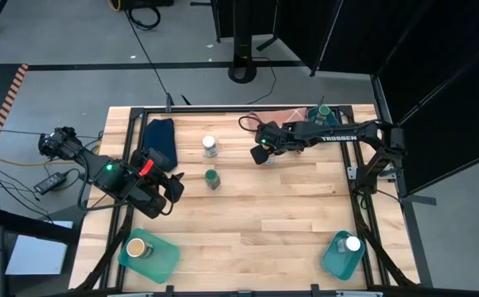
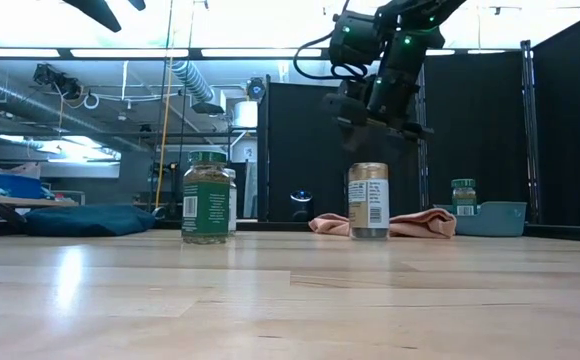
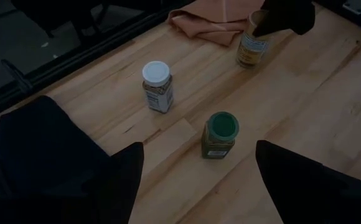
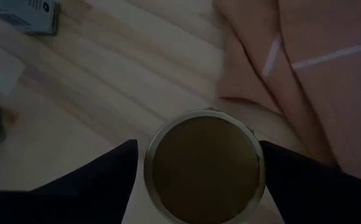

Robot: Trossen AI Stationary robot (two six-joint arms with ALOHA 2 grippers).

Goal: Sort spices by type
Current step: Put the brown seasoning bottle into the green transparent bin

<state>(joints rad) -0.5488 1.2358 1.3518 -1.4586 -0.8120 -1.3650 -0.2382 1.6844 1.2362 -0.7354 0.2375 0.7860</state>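
Note:
A tan-lidded spice jar [image 4: 202, 165] [image 2: 368, 200] stands upright on the table by the pink cloth. My right gripper [image 4: 198, 149] [image 2: 370, 122] hovers open just above it, one finger on each side of the lid, clear of it. A green-lidded jar [image 1: 212, 178] [image 3: 220, 134] and a white-lidded jar [image 1: 211, 146] [image 3: 157, 86] stand mid-table. My left gripper [image 3: 196, 186] [image 1: 176, 186] is open, raised near the table's left side, pointing toward those two jars. Three more jars stand in teal bins: tan lid [image 1: 136, 247], white lid [image 1: 353, 244], green lid [image 1: 322, 110].
A pink cloth [image 1: 285, 115] [image 4: 317, 68] lies at the far edge beside the tan-lidded jar. A dark blue folded cloth [image 1: 158, 136] [image 3: 37, 149] lies far-left. Teal bins sit at the near-left corner [image 1: 163, 257], the near-right corner [image 1: 337, 260] and the far edge [image 2: 500, 218].

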